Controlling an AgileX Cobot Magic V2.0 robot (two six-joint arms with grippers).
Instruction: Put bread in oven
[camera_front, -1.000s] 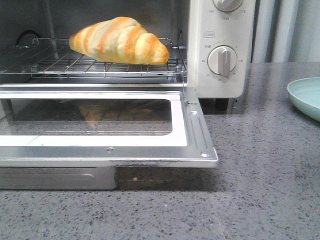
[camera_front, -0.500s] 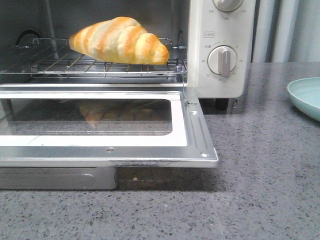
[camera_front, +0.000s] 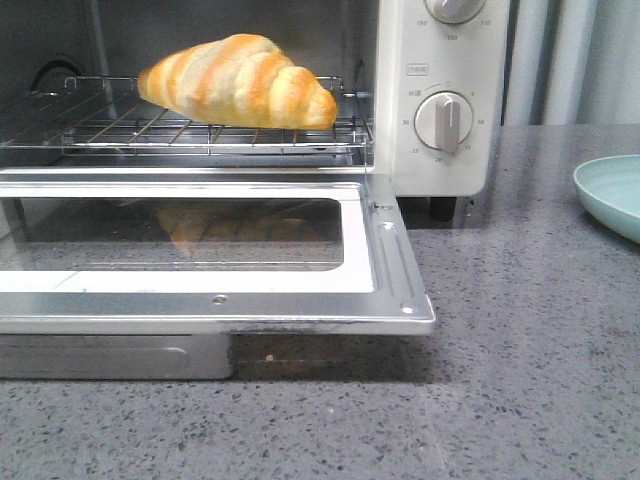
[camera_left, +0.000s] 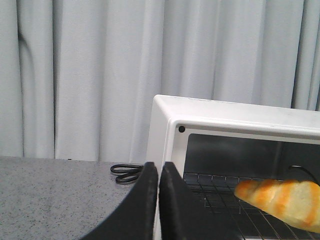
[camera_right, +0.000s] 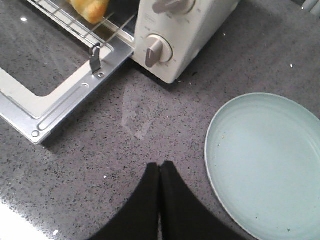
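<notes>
The bread (camera_front: 238, 80), a golden-orange croissant roll with pale stripes, lies on the wire rack (camera_front: 190, 130) inside the cream-white oven (camera_front: 445, 100). The oven's glass door (camera_front: 200, 250) hangs open and flat. The bread also shows in the left wrist view (camera_left: 282, 197) and the right wrist view (camera_right: 90, 9). My left gripper (camera_left: 159, 167) is shut and empty, outside the oven beside its wall. My right gripper (camera_right: 160, 167) is shut and empty above the grey counter, between the door and a plate. Neither gripper shows in the front view.
A pale green plate (camera_right: 265, 160) lies on the counter to the right of the oven, also in the front view (camera_front: 612, 195). A black cable loop (camera_left: 125, 173) lies beside the oven's wall. Grey curtains hang behind. Round beige dials (camera_front: 443, 120) sit on the oven front.
</notes>
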